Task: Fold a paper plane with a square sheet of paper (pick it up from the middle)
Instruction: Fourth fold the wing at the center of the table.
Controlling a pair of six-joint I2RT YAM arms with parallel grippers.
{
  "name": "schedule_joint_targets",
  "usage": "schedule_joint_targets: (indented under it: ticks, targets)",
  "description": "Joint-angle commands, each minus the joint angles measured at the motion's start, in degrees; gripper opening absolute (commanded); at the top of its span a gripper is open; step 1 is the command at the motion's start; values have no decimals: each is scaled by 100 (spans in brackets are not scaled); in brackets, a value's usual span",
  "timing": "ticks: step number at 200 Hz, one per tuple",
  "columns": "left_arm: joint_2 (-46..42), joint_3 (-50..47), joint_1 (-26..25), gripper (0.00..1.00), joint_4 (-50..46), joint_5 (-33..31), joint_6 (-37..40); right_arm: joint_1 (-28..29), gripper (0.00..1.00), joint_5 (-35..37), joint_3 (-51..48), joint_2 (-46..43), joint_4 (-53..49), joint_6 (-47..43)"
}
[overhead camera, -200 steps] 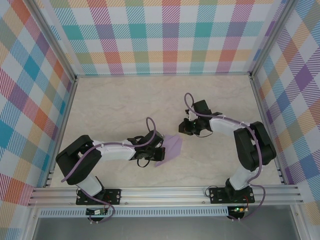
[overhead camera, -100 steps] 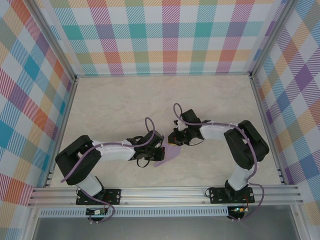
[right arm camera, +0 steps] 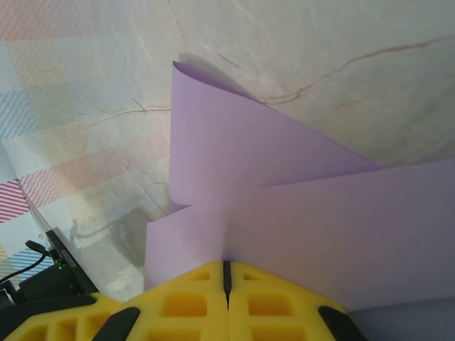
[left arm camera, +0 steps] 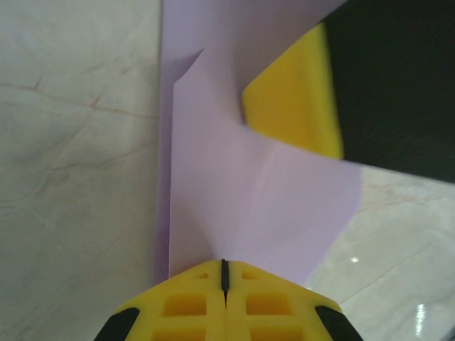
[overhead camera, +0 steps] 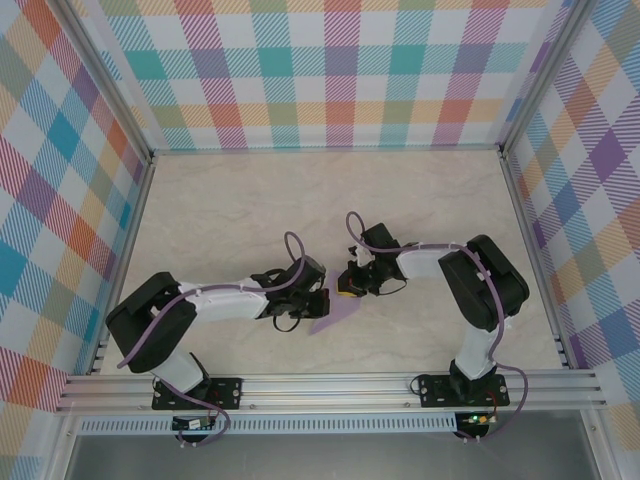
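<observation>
Two tools meet on one lilac sheet of paper (overhead camera: 336,314) just below the middle of the overhead view, and both are pressed together on it. The left tool (overhead camera: 321,300) is on the sheet's left side. In its own wrist view its yellow pads (left arm camera: 192,305) are closed tight at the bottom of the frame, with the paper's near edge caught in the seam. The right tool (overhead camera: 349,289) sits just beside it on the right. Its wrist view shows the same closed seam pressing on top of the paper, with a curled flap (right arm camera: 234,142) of the sheet rising toward the upper left. We judge the coming move to turn on one relation. The sheet lies straight ahead of the left tool, its folded edge (left arm camera: 176,163) running lengthwise up the frame away from the pads. At the upper right of that frame, one of the right tool's pads rests on the far part of the same sheet. Neither arm is nearer, since both touch the paper, so we expect a pull from one to carry through to the other. We read this as a fold under way, with the sheet already narrowing to a point. The table (overhead camera: 220,210) is a smooth, pale marbled surface with open room on every side, and the plaid walls (overhead camera: 340,70) stand well apart from the work.
</observation>
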Motion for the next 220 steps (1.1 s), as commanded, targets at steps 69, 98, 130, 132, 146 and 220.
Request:
schedule_joint_targets:
  ticks: [69,98,130,132,146,220]
  targets:
    - [-352,-547,66,11,662,328,-1931,29,5,676,-100,282,-464,-118]
    - [-535,-787,62,12,629,423,-2095,29,6,667,-100,334,-457,-106]
    - [-656,-913,59,13,448,422,-2108,29,6,660,-83,387,-469,-106]
    - [-650,-925,55,13,442,430,-2107,29,6,658,-83,390,-473,-110]
    - [-645,-932,60,14,441,480,-2099,29,6,659,-74,402,-491,-111]
    - [-335,-955,55,16,375,509,-2079,30,6,658,-47,493,-540,-131]
